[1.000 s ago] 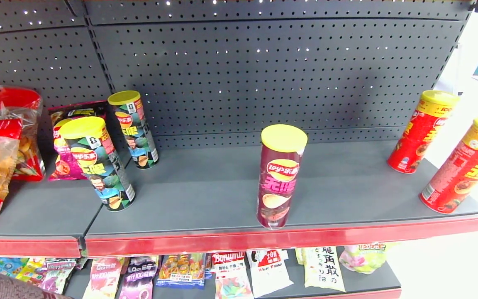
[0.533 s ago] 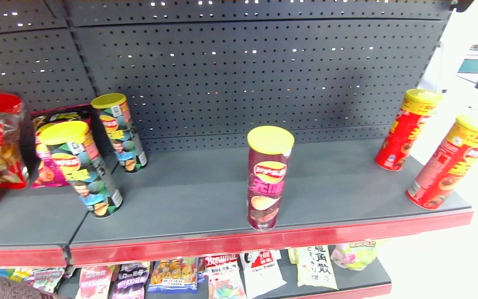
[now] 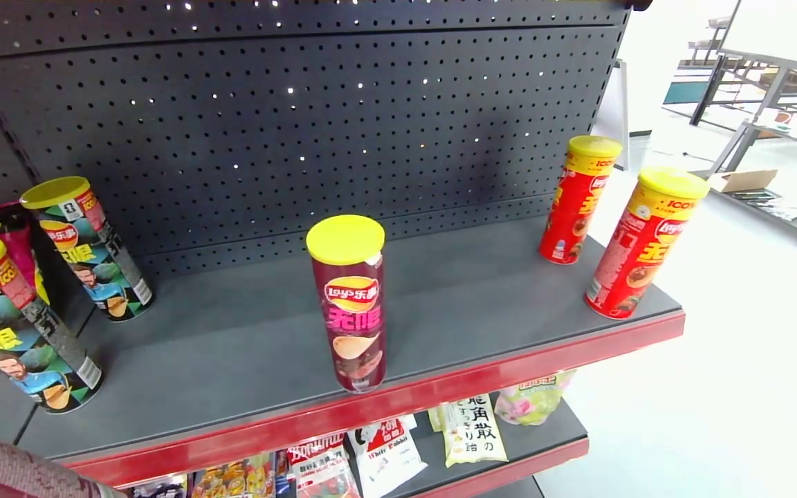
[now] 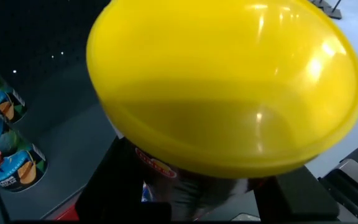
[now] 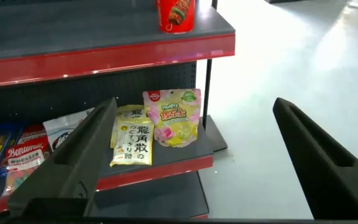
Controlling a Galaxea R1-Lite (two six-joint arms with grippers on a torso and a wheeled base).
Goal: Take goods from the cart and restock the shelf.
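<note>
A chip can with a yellow lid (image 4: 229, 81) sits close up in the left wrist view, with my left gripper (image 4: 204, 196) shut around its body below the lid. Its maroon side (image 3: 4, 467) pokes in at the head view's bottom left corner. On the grey shelf (image 3: 232, 346) a maroon can (image 3: 350, 304) stands at the front edge. Two green-blue cans (image 3: 87, 249) (image 3: 11, 332) stand to the left, and two red cans (image 3: 578, 200) (image 3: 640, 245) at the right end. My right gripper (image 5: 194, 109) is open and holds nothing, down by the lower shelf.
Snack bags (image 3: 468, 429) (image 5: 169, 115) lie on the lower shelf (image 5: 166, 168). A pegboard wall (image 3: 301, 124) backs the grey shelf. Bare floor (image 3: 730, 360) lies beyond the shelf's right end, with metal racks (image 3: 765, 90) farther off.
The head camera has swung to the right, so the whole shelf has slid left in the picture. The cans on the shelf stand as before.
</note>
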